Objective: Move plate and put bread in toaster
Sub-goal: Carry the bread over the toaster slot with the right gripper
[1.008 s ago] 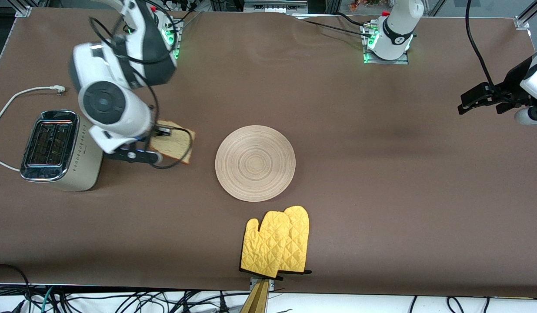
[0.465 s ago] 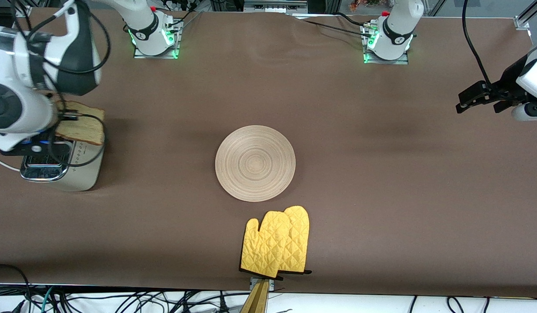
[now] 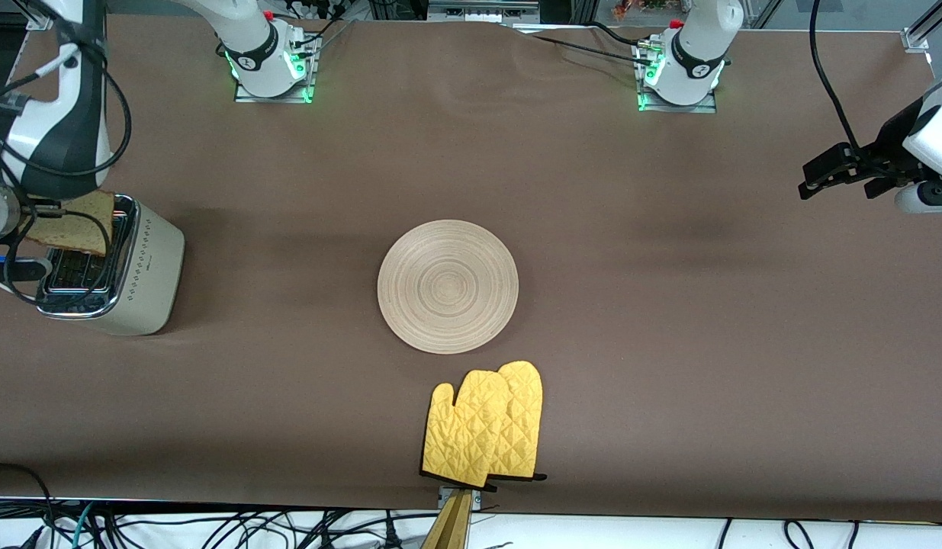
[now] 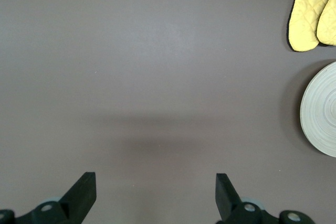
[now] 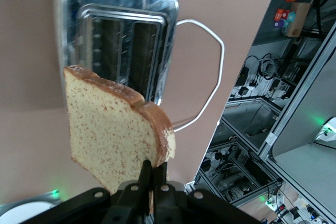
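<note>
My right gripper is shut on the bread, a tan speckled slice with a dark crust, and holds it in the air over the toaster. In the front view the bread hangs over the chrome top of the cream toaster at the right arm's end of the table. The plate, round and pale with ring grooves, lies flat at the table's middle and shows at the edge of the left wrist view. My left gripper is open and empty, waiting over bare table at the left arm's end.
A pair of yellow oven mitts lies nearer to the front camera than the plate, at the table's edge; it also shows in the left wrist view. The toaster's white cord loops on the table beside it.
My right gripper has carried the bread from the table between toaster and plate, up and over the toaster. The left arm, plate and mitts have not moved.
</note>
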Controlling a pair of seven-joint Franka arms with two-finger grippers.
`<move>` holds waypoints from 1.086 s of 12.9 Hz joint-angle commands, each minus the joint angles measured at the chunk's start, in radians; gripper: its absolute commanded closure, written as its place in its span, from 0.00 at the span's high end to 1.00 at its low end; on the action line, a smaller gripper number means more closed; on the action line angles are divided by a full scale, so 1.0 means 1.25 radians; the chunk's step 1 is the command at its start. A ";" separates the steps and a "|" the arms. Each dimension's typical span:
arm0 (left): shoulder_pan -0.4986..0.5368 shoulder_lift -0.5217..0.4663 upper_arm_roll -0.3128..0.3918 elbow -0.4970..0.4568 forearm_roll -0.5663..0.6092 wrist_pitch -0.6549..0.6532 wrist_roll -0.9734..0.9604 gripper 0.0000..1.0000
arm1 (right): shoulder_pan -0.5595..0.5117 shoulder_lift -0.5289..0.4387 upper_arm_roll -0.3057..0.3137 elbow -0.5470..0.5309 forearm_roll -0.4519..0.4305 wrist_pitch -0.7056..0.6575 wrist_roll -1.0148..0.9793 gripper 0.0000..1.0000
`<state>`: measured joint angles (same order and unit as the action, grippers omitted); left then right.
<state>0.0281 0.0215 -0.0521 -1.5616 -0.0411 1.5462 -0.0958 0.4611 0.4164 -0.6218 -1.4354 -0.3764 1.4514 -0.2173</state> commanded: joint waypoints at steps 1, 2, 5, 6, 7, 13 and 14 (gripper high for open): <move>0.008 -0.021 -0.009 -0.020 -0.004 0.011 -0.004 1.00 | -0.019 0.037 0.000 0.006 -0.014 0.040 -0.016 0.00; 0.007 -0.021 -0.009 -0.021 -0.003 0.011 -0.004 1.00 | -0.023 0.046 0.000 0.006 -0.012 0.051 -0.016 0.00; 0.007 -0.021 -0.009 -0.020 -0.003 0.011 -0.004 1.00 | -0.036 0.058 0.002 0.006 -0.015 0.076 -0.016 0.00; 0.006 -0.021 -0.009 -0.020 -0.003 0.010 -0.004 1.00 | -0.036 0.062 0.002 0.006 -0.014 0.076 -0.015 0.00; 0.006 -0.021 -0.009 -0.018 -0.003 0.009 -0.004 1.00 | -0.036 0.067 0.002 0.006 -0.012 0.076 -0.015 0.00; 0.000 -0.020 -0.003 -0.016 0.000 0.006 0.001 1.00 | -0.051 0.076 0.002 0.000 -0.015 0.073 -0.014 0.00; 0.000 -0.020 -0.001 -0.016 0.000 0.005 0.005 1.00 | -0.058 0.076 0.002 -0.003 -0.015 0.076 -0.010 0.00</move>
<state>0.0269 0.0202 -0.0544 -1.5624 -0.0411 1.5468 -0.0958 0.4067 0.5110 -0.6230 -1.4368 -0.3826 1.5441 -0.2181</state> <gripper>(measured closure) 0.000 0.956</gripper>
